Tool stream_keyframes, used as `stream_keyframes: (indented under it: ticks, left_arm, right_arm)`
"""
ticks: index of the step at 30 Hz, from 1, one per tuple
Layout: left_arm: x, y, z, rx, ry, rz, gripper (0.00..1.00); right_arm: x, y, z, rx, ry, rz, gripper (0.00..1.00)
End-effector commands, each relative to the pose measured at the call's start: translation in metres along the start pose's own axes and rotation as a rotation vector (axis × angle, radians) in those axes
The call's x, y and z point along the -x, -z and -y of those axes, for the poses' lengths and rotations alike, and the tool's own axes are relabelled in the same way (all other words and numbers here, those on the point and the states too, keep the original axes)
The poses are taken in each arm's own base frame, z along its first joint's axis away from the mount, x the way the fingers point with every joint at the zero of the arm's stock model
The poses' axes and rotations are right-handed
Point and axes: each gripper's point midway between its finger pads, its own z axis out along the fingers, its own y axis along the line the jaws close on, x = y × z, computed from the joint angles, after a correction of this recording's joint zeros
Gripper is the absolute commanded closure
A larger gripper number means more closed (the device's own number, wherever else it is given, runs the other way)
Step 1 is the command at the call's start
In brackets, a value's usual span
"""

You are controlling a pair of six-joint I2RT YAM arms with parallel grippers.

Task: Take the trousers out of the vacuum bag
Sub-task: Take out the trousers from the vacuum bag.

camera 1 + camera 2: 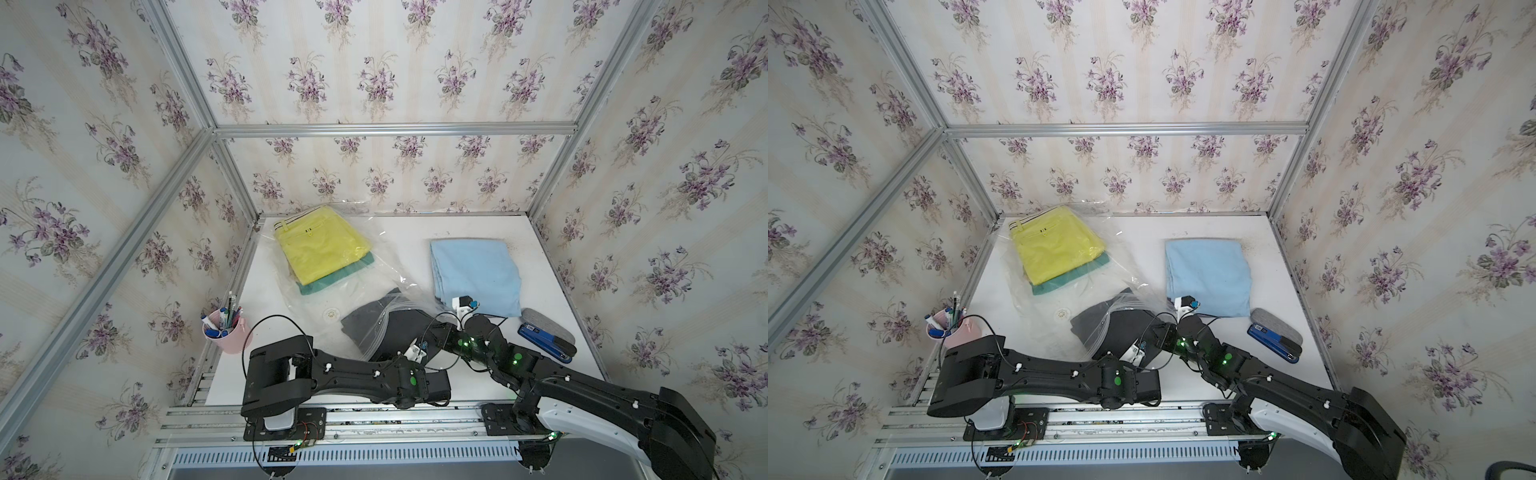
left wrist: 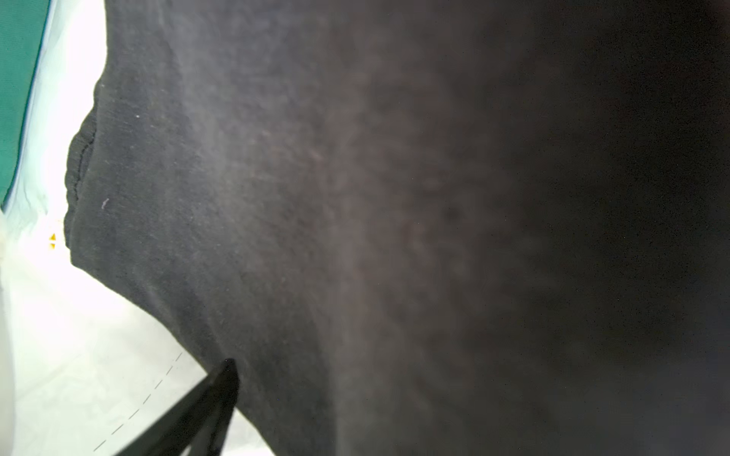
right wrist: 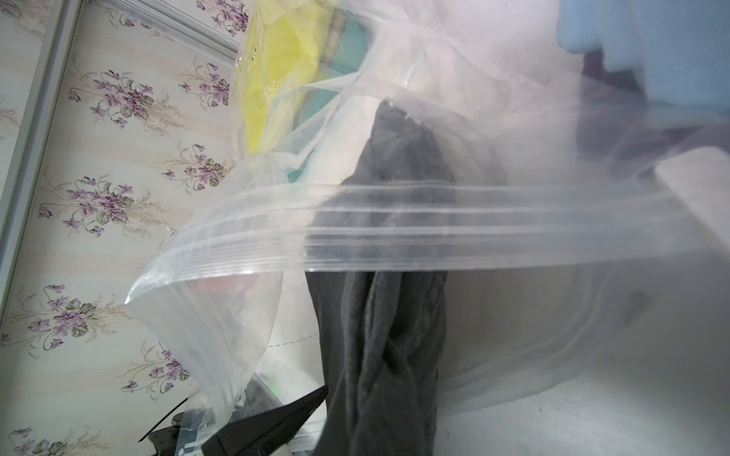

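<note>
The see-through vacuum bag (image 1: 353,257) lies from the back left to the front middle of the table, its zip strip (image 3: 395,229) open. Yellow-green trousers (image 1: 320,245) and teal trousers (image 1: 332,282) lie inside it. Black trousers (image 1: 374,324) stick half out of its mouth. My right gripper (image 1: 424,328) is shut on their bunched cloth (image 3: 395,355). My left gripper (image 1: 401,338) is open at the black cloth (image 2: 355,197). One finger (image 2: 221,387) shows and the other is hidden. Light blue trousers (image 1: 478,270) lie outside the bag at the right.
A pink cup of pens (image 1: 226,332) stands at the front left. A blue stapler (image 1: 544,338) and a grey pad (image 1: 548,324) lie at the front right. Wallpapered walls on aluminium frames close in the back and both sides.
</note>
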Motion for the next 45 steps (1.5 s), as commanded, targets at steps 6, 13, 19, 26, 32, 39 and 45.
stream_keyframes:
  ticks: [6, 13, 19, 26, 32, 39, 45]
  left_arm:
    - [0.002, 0.000, -0.009, 0.008, 0.035, 0.009, 0.59]
    - [0.003, 0.001, -0.005, -0.029, 0.041, 0.023, 0.80]
    - [0.007, 0.001, -0.001, -0.035, 0.043, 0.029, 0.85]
    - [0.011, 0.003, 0.000, -0.030, 0.043, 0.035, 0.88]
    - [0.008, 0.003, -0.004, -0.013, 0.041, 0.029, 0.91]
    - [0.005, -0.003, -0.001, 0.000, 0.026, 0.009, 0.92]
    - [0.009, -0.004, 0.005, -0.004, 0.022, 0.012, 0.92]
  right_arm:
    - [0.004, 0.000, -0.011, 0.040, -0.002, 0.003, 1.00]
    - [0.003, -0.002, -0.004, 0.024, -0.041, 0.006, 0.55]
    - [-0.004, -0.010, 0.002, 0.016, -0.071, -0.020, 0.28]
    - [-0.013, -0.023, 0.006, 0.010, -0.095, -0.063, 0.27]
    - [-0.016, -0.021, 0.026, -0.073, -0.088, -0.059, 0.25]
    - [-0.014, 0.002, 0.056, -0.172, -0.082, -0.006, 0.21]
    - [-0.026, 0.001, 0.045, -0.054, -0.155, -0.048, 0.08]
